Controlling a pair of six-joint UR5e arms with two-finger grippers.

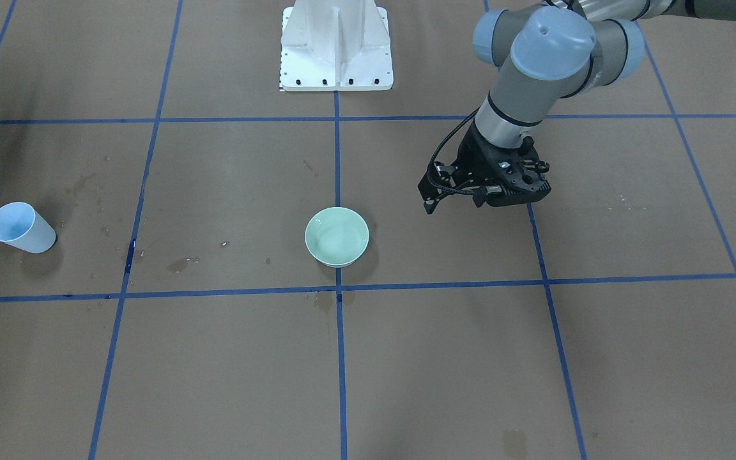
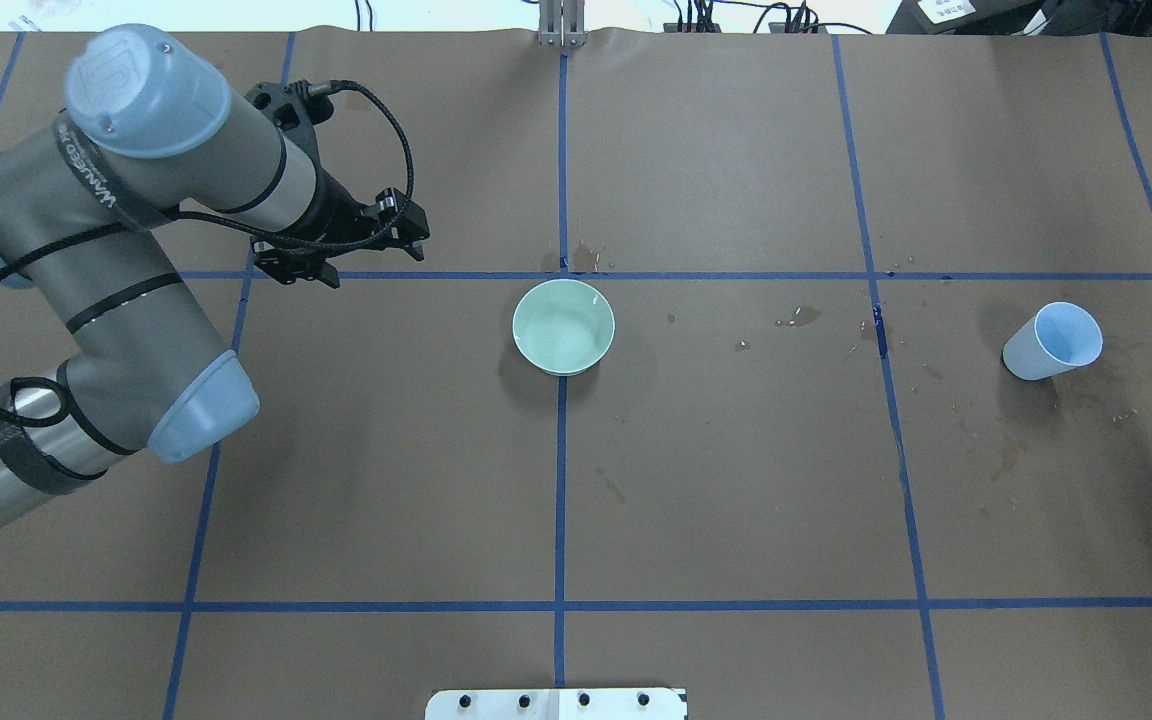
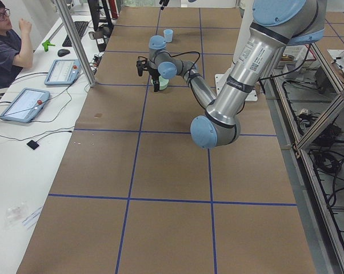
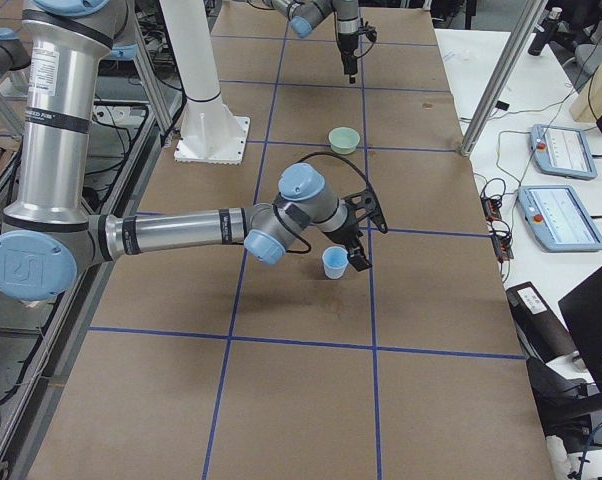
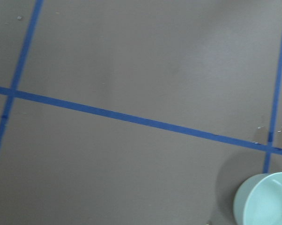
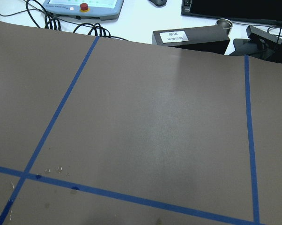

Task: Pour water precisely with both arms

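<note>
Overhead exterior, bowl (image 2: 563, 327), cup (image 2: 1053, 342), perhaps stains (image 2: 798, 318) between.

Noted: left arm (image 2: 226, 170), grey with light-blue caps, bent over the table's left half, tool end pointing down, clear of the green bowl (image 2: 563, 327); right arm (image 4: 171, 232) stretched out high above the table; water (image 2: 798, 318) as small glinting drops between bowl and cup.

Mint-green bowl (image 1: 336, 260), pale-blue cup (image 1: 30, 239), brown table (image 1: 444, 358) gridded blue.
</note>
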